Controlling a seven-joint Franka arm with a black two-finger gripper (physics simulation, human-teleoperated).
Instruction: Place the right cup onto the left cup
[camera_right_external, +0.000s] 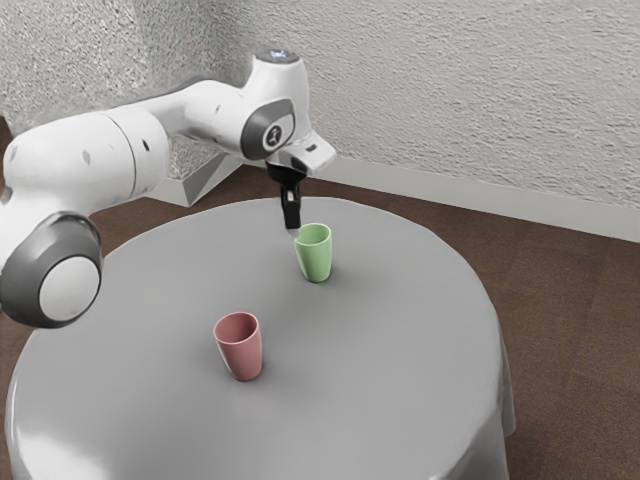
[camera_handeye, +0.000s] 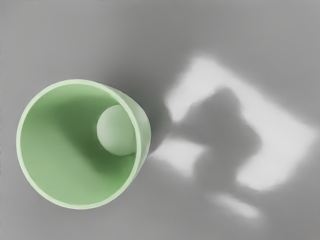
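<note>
Green cup (camera_right_external: 315, 256): upright on table (camera_right_external: 390, 350), mouth up, long axis vertical; near the gripper (camera_right_external: 292, 222). Red cup (camera_right_external: 241, 350): same table, well apart from green cup, upright, mouth up, long axis vertical. Gripper: pointing down; jaws, whether released or clenched, cannot tell.

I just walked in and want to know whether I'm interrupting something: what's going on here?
A robot arm is at work over a round table, apparently to stack one cup on the other. Its gripper hangs beside the rim of the green cup; I can't tell whether they touch. The red cup stands upright some way off, with nothing handling it. The two cups are apart, so they aren't stacked yet.
</note>
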